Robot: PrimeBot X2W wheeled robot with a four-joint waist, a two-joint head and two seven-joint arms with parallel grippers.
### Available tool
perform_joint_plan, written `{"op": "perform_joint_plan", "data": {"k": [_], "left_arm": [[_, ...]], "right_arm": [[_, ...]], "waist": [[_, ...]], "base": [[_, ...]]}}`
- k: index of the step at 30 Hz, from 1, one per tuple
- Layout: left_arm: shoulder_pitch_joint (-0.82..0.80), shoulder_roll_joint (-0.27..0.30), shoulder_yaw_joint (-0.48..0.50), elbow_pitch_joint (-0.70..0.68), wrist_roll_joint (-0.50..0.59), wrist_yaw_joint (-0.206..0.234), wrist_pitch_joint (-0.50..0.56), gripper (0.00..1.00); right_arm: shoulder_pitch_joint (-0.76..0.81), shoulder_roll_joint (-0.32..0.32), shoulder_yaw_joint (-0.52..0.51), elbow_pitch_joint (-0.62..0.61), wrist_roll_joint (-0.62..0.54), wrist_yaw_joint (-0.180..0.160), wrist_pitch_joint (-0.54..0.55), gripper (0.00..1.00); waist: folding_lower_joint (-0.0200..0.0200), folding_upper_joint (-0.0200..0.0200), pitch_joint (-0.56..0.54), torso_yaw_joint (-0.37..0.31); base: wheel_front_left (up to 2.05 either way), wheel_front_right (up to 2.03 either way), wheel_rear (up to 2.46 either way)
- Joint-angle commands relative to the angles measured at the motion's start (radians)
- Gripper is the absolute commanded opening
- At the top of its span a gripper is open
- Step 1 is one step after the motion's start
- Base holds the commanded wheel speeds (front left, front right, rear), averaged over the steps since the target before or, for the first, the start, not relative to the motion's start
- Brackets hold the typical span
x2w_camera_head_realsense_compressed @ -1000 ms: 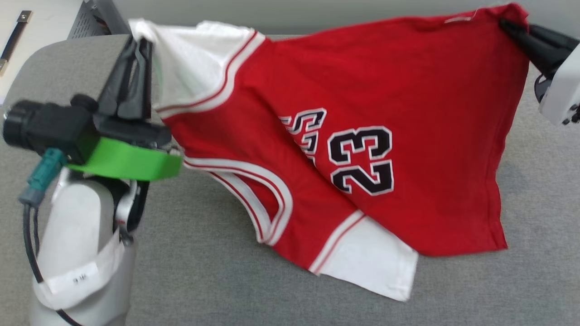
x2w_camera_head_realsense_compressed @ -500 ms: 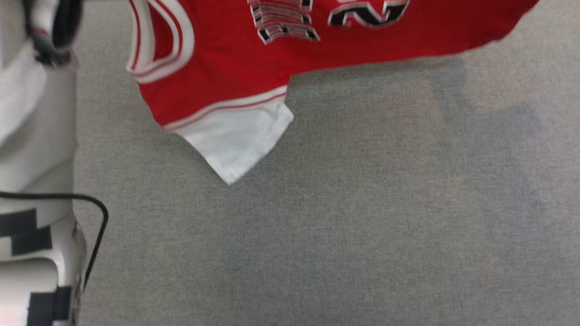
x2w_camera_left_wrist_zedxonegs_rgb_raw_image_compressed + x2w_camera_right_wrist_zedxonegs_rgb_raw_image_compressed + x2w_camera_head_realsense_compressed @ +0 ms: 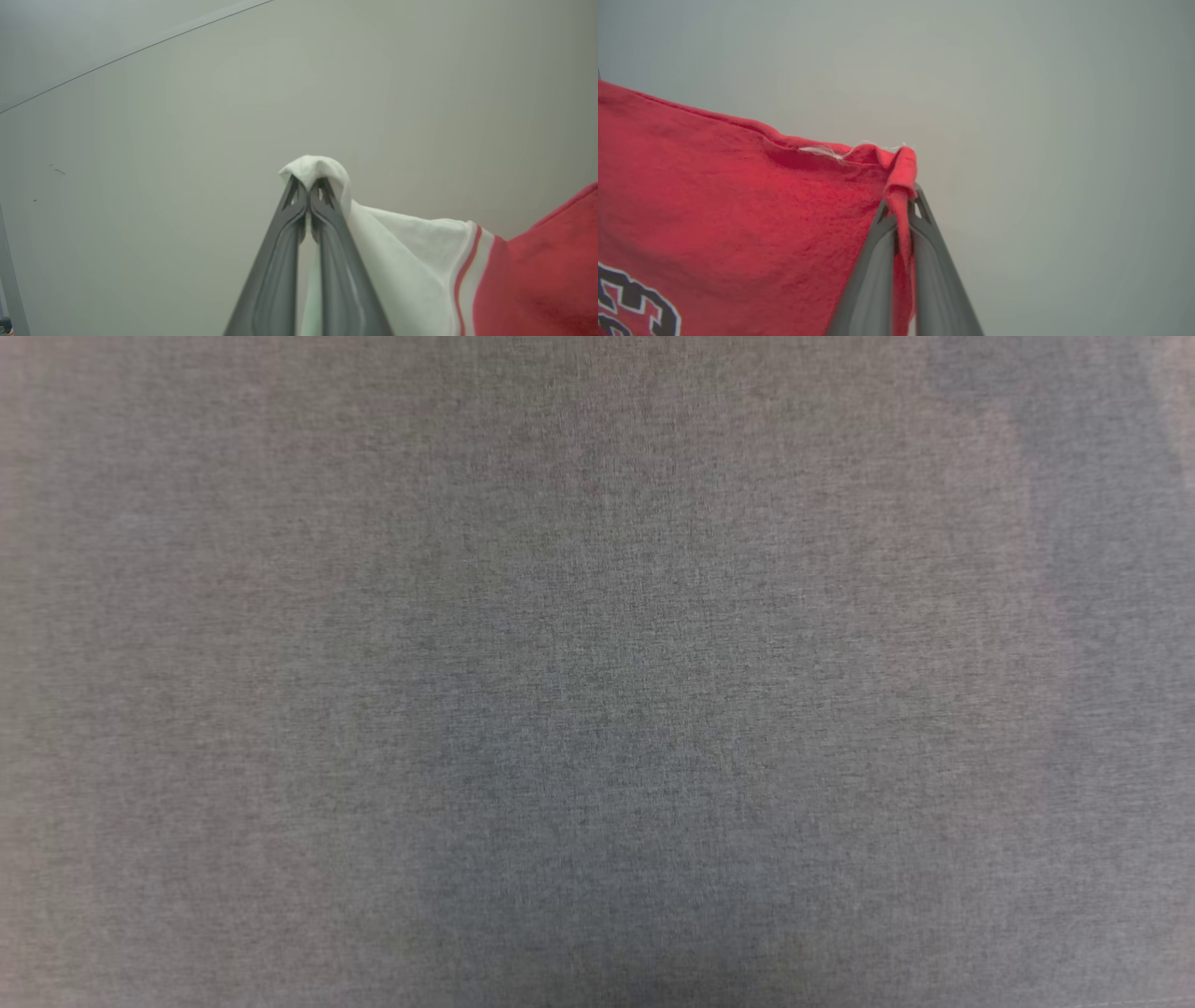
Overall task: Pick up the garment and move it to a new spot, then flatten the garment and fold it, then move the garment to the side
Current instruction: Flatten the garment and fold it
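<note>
Your left gripper (image 3: 308,186) is clenched. Its two smooth, dark grey fingers meet at the tips and pinch a small bunch of soft white knit, the end of one short sleeve of the garment (image 3: 411,266). The cloth humps over the fingertips in a rounded peak, then falls away to the right of that view. There it passes white trim with a thin red stripe (image 3: 463,270) and runs into fuzzy red jersey fabric.

Your right gripper (image 3: 903,200) is also clamped tight, its two fingers grasping a folded red edge that drapes down between them. A few loose white threads (image 3: 826,151) sit on the hem just beside the grip. From there the red cloth spreads left as one taut sheet, with black, white-outlined numerals (image 3: 640,303) cut off at the lower corner.

The one garment hangs between your two grippers, in front of a plain pale wall (image 3: 140,140). In your head view you have a flat grey woven surface (image 3: 597,672).
</note>
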Motion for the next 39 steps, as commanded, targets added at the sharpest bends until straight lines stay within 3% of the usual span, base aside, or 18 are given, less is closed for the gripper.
{"op": "perform_joint_plan", "data": {"k": [1,7,15,25,39], "left_arm": [[-0.045,0.014,-0.006,0.022,0.01,-0.003,-0.015,0.0],[-0.091,0.037,-0.03,0.112,-0.012,-0.003,-0.063,0.0],[0.111,0.008,-0.009,0.218,-0.091,0.001,-0.158,0.0],[0.523,0.009,-0.005,0.152,-0.14,0.004,-0.186,0.0],[1.258,0.033,0.062,-0.132,-0.192,0.064,-0.186,0.0]], "right_arm": [[-0.039,0.009,0.015,0.019,-0.007,-0.001,-0.019,0.0],[-0.102,0.016,0.082,0.088,0.02,-0.001,-0.071,0.0],[0.044,0.012,0.241,0.138,0.099,-0.001,-0.136,0.0],[0.329,0.003,0.416,0.072,0.224,-0.001,-0.212,0.0],[0.709,-0.123,0.651,-0.067,0.362,-0.001,-0.279,0.0]], "waist": [[-0.0002,0.0,0.081,-0.016],[-0.0002,0.0,0.109,-0.007],[-0.0002,0.0,0.056,0.01],[-0.0002,0.0,-0.059,0.015],[-0.0002,0.0,-0.281,0.025]], "base": [[0.0,0.0,0.0],[0.0,0.0,0.0],[0.0,0.0,0.0],[0.0,0.0,0.0],[0.0,0.0,0.0]]}}
